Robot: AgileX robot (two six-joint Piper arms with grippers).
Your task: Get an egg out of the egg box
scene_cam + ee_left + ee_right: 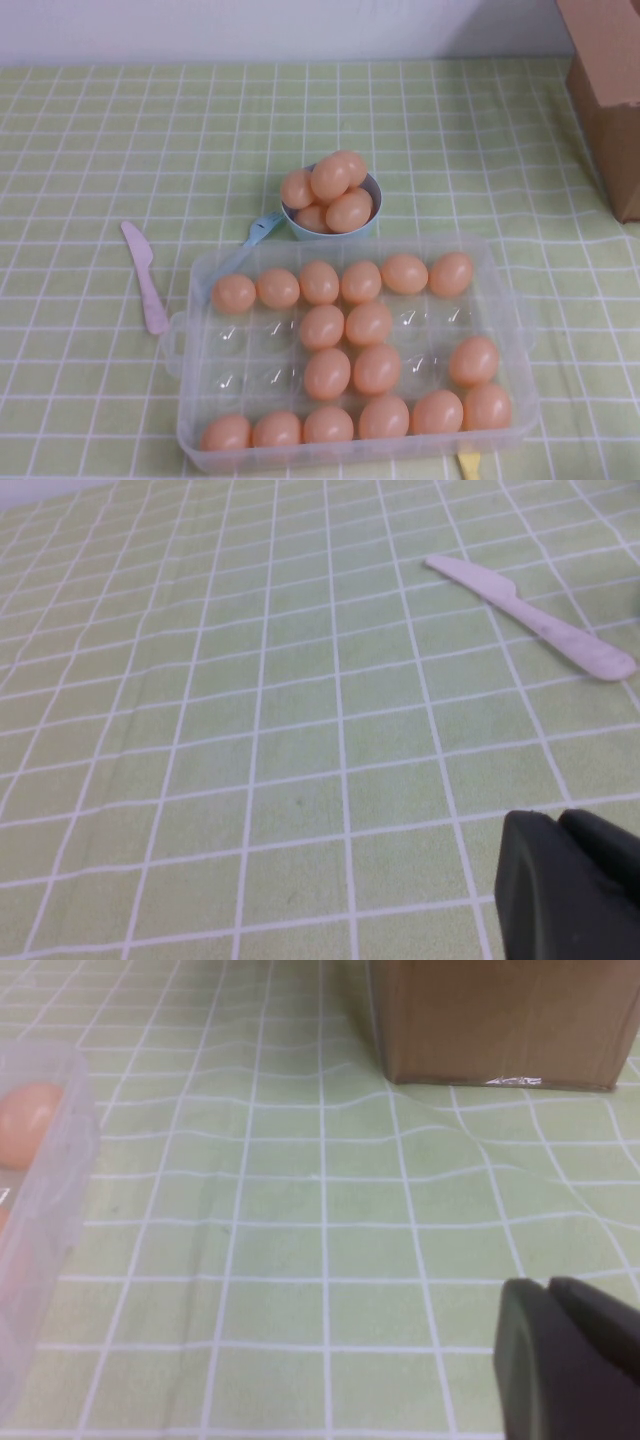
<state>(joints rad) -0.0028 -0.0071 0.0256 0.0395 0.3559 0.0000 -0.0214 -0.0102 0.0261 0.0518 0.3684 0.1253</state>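
Note:
The clear plastic egg box sits at the front middle of the table in the high view, with several peach-orange eggs in its cups, such as one egg near the centre. Several cups on its left and right are bare. Neither arm shows in the high view. My left gripper is shut and empty over bare cloth, left of the box. My right gripper is shut and empty over bare cloth right of the box, whose wall and one egg show in the right wrist view.
A small light-blue bowl heaped with eggs stands just behind the box. A pink plastic knife lies left of the box, also in the left wrist view. A blue utensil lies by the bowl. A brown cardboard box stands far right.

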